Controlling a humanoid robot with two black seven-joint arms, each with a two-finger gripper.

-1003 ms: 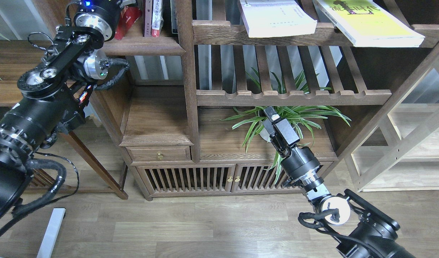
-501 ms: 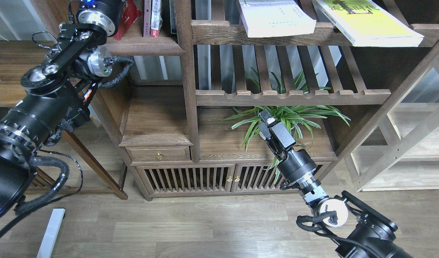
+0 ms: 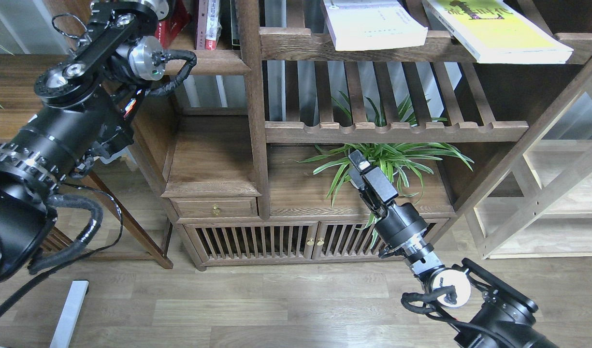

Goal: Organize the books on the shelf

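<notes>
The red book (image 3: 174, 25) shows only partly at the top left, over the solid dark-brown shelf (image 3: 204, 64) and just right of my left wrist. My left arm reaches up there; its gripper is cut off by the top edge. The thick white book (image 3: 373, 24) and the larger yellow-green book (image 3: 498, 31) lie flat on the upper slatted rack (image 3: 296, 46), overhanging its front rail. My right gripper (image 3: 357, 162) hangs low in front of a potted plant, holding nothing; its dark fingers cannot be told apart.
Several thin books (image 3: 211, 24) stand on the solid shelf beside the upright post (image 3: 252, 106). A green plant (image 3: 387, 159) sits under the lower slatted rack (image 3: 397, 130). A pale wooden rack (image 3: 542, 203) stands right, a wooden table (image 3: 15, 96) left.
My left arm has swung up and to the right, closer to the solid shelf, and its wrist has slid off the top edge. My right gripper has drifted slightly left and down.
</notes>
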